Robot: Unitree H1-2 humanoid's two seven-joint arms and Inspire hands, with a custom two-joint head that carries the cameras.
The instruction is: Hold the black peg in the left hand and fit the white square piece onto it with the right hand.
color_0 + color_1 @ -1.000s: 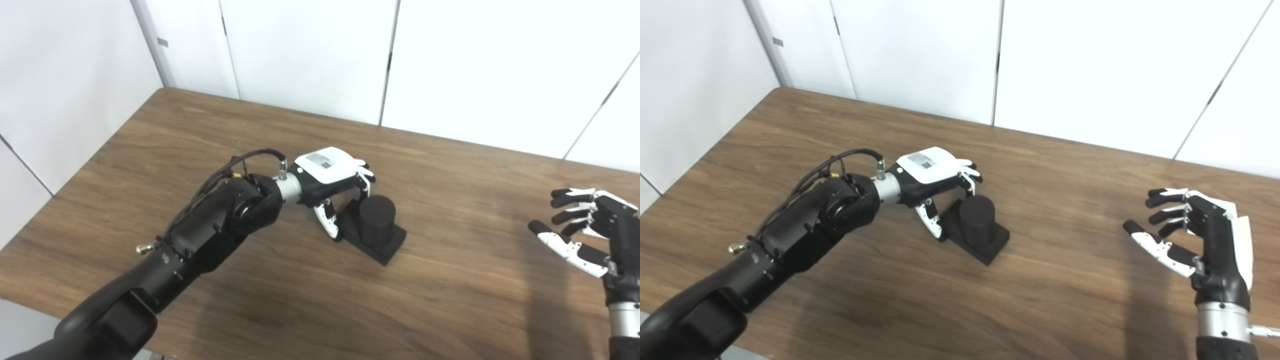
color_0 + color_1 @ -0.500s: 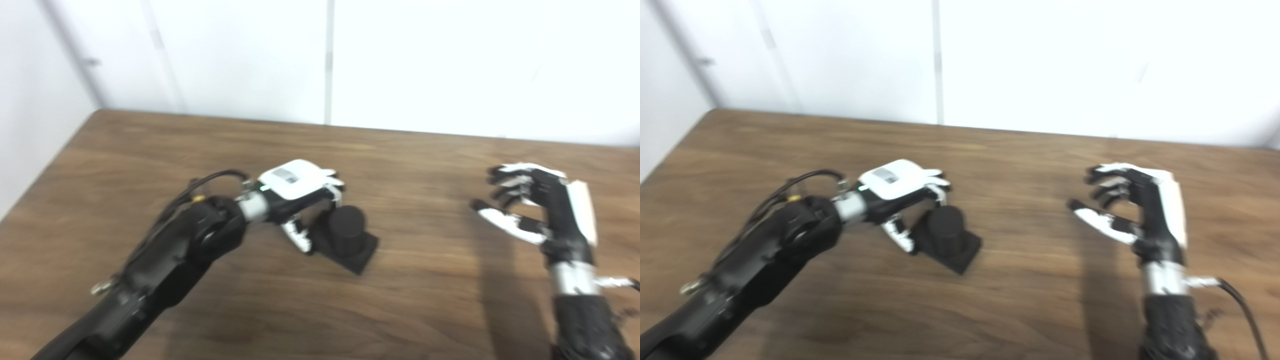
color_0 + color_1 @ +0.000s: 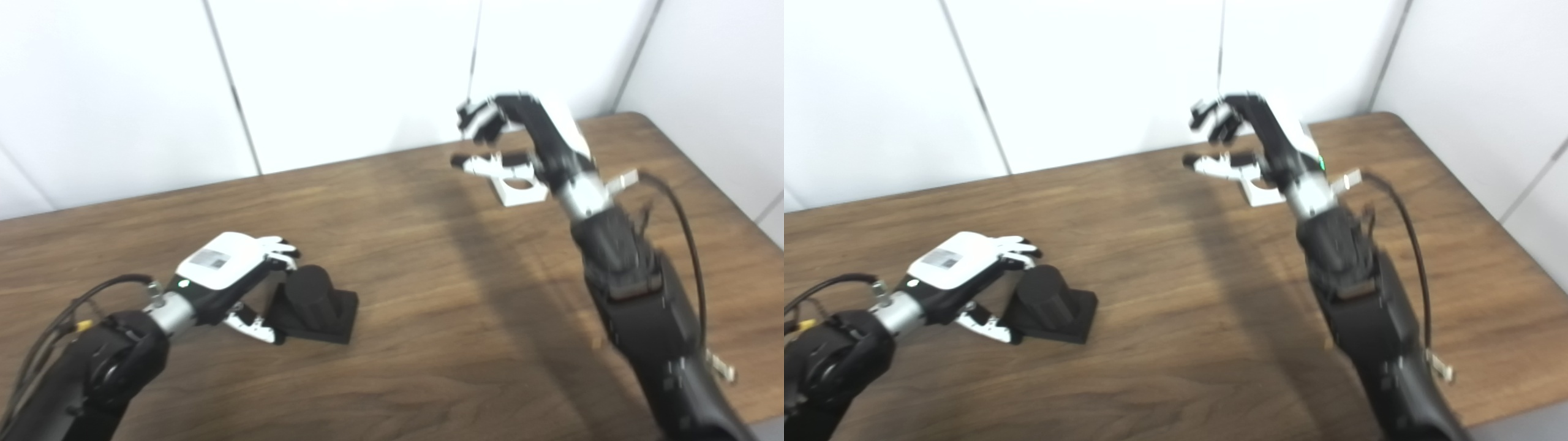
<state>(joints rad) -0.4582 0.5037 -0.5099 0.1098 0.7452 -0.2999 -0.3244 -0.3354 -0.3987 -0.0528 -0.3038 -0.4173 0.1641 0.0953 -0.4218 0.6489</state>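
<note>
Black peg [image 3: 309, 293] is seen upright on its square black base, resting on the desk [image 3: 429, 306]. Left hand [image 3: 236, 278] is cupped about the peg's left side, fingers curled over its top edge and thumb low by the base; firm contact cannot be told. Right hand [image 3: 520, 131] is held curled and empty above the white square piece [image 3: 520, 187], which lies flat on the desk's far side, just beneath the thumb, partly hidden.

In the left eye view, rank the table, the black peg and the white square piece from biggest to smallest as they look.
1. table
2. black peg
3. white square piece, though it lies farther from the camera and the right hand partly covers it, so this is unsure.
</note>
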